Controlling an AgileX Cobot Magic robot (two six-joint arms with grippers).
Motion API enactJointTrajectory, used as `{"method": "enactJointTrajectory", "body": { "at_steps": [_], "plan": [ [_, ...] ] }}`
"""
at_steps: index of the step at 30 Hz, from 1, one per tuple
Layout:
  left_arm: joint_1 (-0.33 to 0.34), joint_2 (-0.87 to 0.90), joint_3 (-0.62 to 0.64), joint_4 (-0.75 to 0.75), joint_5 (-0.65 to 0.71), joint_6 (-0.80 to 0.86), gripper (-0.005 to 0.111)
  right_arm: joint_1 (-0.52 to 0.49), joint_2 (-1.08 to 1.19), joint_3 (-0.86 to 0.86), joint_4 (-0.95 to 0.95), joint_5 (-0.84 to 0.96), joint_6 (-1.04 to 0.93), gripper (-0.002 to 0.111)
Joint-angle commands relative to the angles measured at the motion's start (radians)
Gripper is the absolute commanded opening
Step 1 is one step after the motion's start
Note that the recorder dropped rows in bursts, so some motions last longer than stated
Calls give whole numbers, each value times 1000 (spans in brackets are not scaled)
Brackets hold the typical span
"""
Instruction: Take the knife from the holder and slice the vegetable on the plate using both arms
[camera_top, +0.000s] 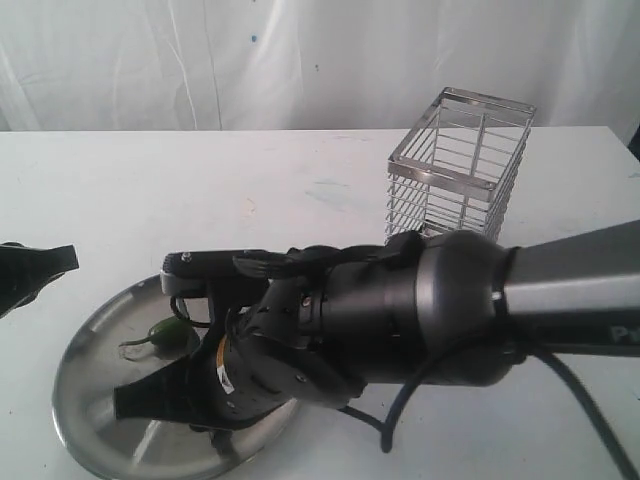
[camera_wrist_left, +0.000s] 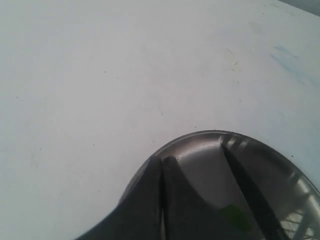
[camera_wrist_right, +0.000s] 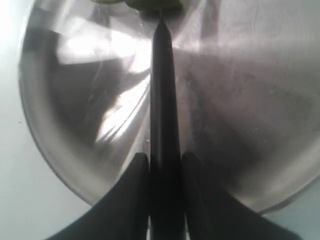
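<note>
The green vegetable (camera_top: 165, 335) lies on the back left part of the steel plate (camera_top: 90, 390). My right gripper (camera_wrist_right: 165, 160) is shut on the knife (camera_wrist_right: 162, 90). The dark blade runs out over the plate (camera_wrist_right: 240, 100), and its tip stops just short of the vegetable (camera_wrist_right: 150, 4). In the exterior view the right gripper (camera_top: 140, 398) hangs low over the plate, and the arm hides the knife. My left gripper (camera_top: 60, 258) is shut and holds nothing, at the left edge beside the plate. Its wrist view shows the shut left gripper (camera_wrist_left: 162, 159) over the plate's rim (camera_wrist_left: 210, 160), with the vegetable (camera_wrist_left: 235, 217) blurred beyond.
The chrome wire holder (camera_top: 460, 165) stands at the back right of the white table (camera_top: 250, 190). The right arm's thick body (camera_top: 450, 300) and its cable (camera_top: 400, 420) stretch across the front, covering the plate's right side. A white curtain hangs behind the table.
</note>
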Motion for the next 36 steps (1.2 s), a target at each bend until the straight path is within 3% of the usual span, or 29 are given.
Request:
{"method": "enactJointTrajectory", "body": {
  "at_steps": [1, 11, 36],
  "plan": [
    [5, 16, 1, -60, -11, 3, 0, 36, 15, -3, -27, -20, 39, 0],
    [5, 64, 1, -56, -27, 54, 0, 47, 25, -3, -237, -3, 247, 0],
    [5, 72, 1, -53, -46, 81, 0, 47, 70, -3, -276, -32, 251, 0]
  ]
}}
